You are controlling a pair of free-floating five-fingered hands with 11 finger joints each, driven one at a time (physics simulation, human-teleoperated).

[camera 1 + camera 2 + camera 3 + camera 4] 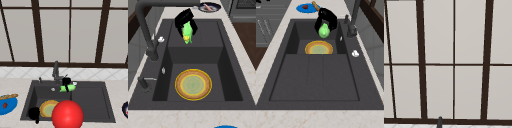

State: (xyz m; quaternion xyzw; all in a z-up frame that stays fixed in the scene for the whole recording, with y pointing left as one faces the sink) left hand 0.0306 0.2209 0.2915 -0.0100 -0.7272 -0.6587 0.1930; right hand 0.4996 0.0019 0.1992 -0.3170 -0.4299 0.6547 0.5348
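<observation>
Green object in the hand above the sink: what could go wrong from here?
1. The right hand holds the green object in the air over the sink; a slip would likely drop it into the basin, perhaps onto the plate.
2. The faucet stands close beside that hand; a sideways move may bump it.

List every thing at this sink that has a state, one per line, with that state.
right hand: fingers curled round the green object, above the sink.
green object: held in the air, clear of the basin floor.
left hand: at the sink's front left edge.
plate: lying flat on the basin floor, empty.
faucet: no water visible.
blue plate: on the left counter, holding food.
</observation>
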